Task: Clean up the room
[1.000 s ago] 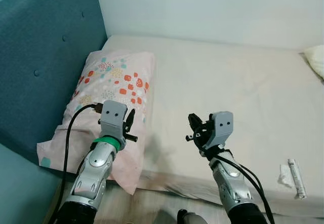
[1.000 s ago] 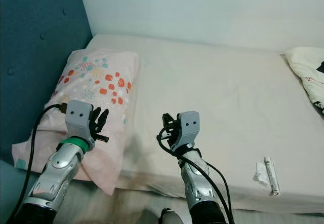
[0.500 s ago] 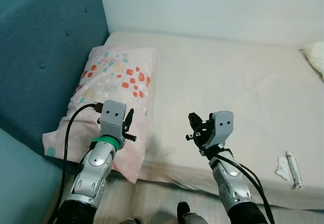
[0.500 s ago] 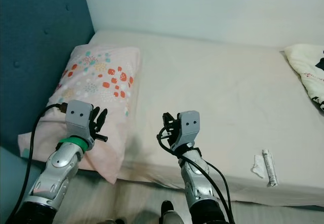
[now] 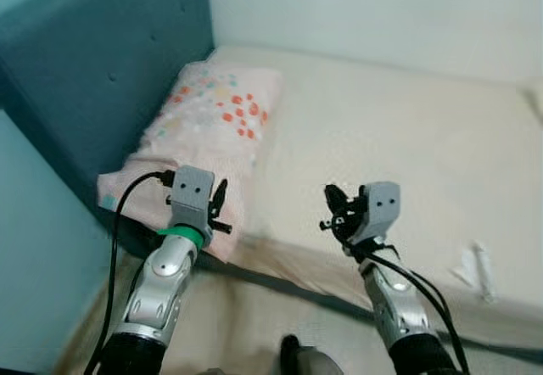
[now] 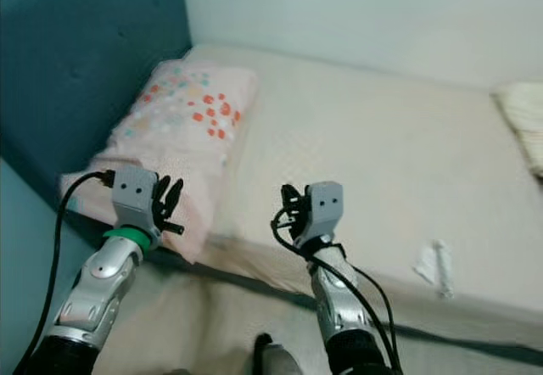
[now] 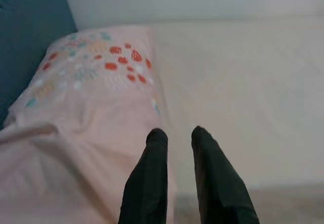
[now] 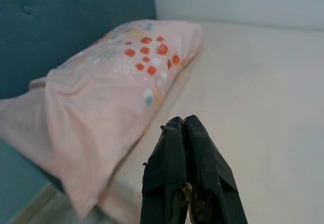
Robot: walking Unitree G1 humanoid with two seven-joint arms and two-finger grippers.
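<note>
A pink pillow (image 5: 222, 114) with red and teal dots lies at the head of the cream bed (image 5: 382, 129), against the blue headboard (image 5: 110, 61). A white tube (image 6: 441, 266) and a crumpled tissue (image 6: 422, 265) lie near the bed's front edge on the right. My left gripper (image 5: 219, 208) is raised over the pillow's near corner, its fingers (image 7: 156, 153) slightly apart and holding nothing. My right gripper (image 5: 335, 211) hovers above the mattress edge; in the right wrist view its fingers (image 8: 174, 148) are pressed together on nothing.
A cream blanket or pillow (image 6: 519, 125) lies at the bed's far right. A pale wall (image 5: 373, 10) runs behind the bed. Light wooden floor (image 6: 212, 324) shows between me and the bed frame. The picture is blurred.
The whole view has shifted: the bed sits farther off and more floor shows, so the camera has moved back. Both arms keep the same pose.
</note>
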